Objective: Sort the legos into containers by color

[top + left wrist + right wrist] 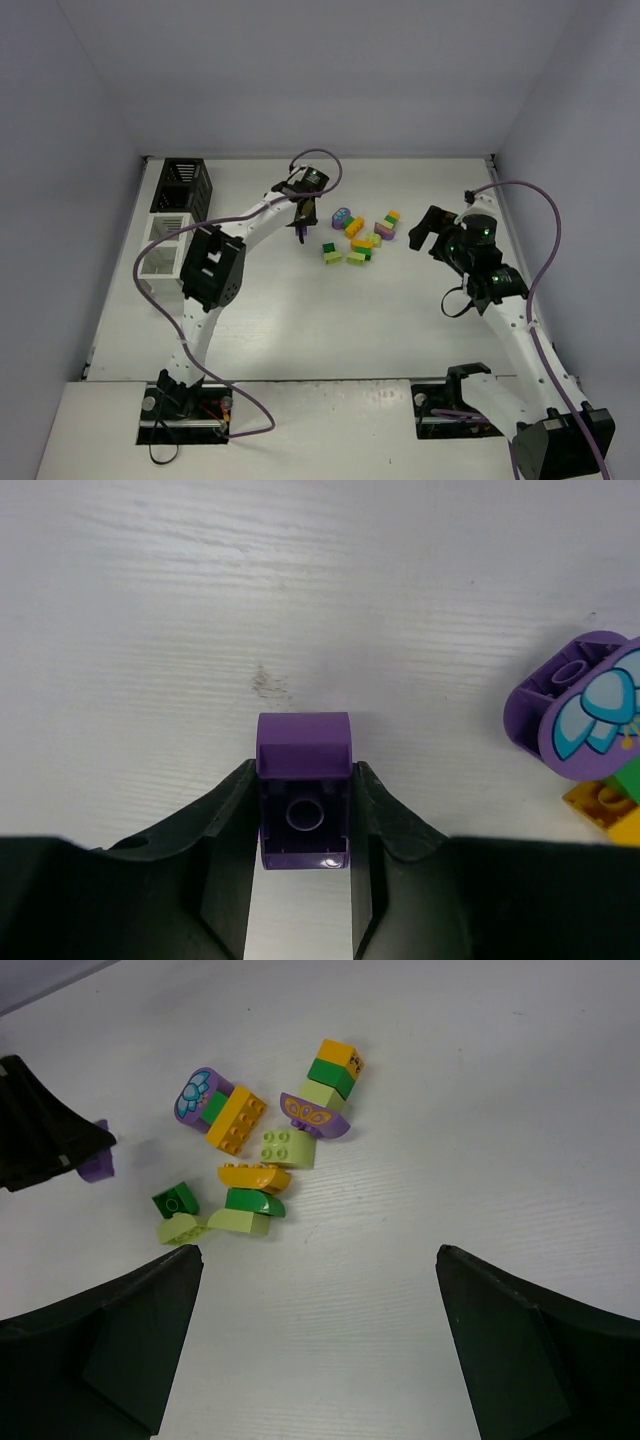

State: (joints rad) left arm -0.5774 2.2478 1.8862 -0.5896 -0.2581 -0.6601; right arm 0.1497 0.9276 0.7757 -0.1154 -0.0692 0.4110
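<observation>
My left gripper (304, 770) is shut on a small purple lego (303, 742), its black fingers (235, 810) pressed against both sides of it, low over the table. From above, that gripper (302, 232) sits just left of the loose legos (360, 240). The pile holds a purple flower-printed brick (195, 1095), yellow-orange (237, 1120), light green (288, 1147) and dark green (175, 1200) pieces. My right gripper (318, 1250) is open and holds nothing; it hovers to the right of the pile (428, 232). The containers stand far left: a black slatted bin (182, 185) and white bins (168, 245).
The purple flower brick (580, 705) lies close to the right of the held lego, with a yellow piece (605, 805) beside it. White walls enclose the table at the back and sides. The left arm's dark elbow (212, 268) sits beside the white bins.
</observation>
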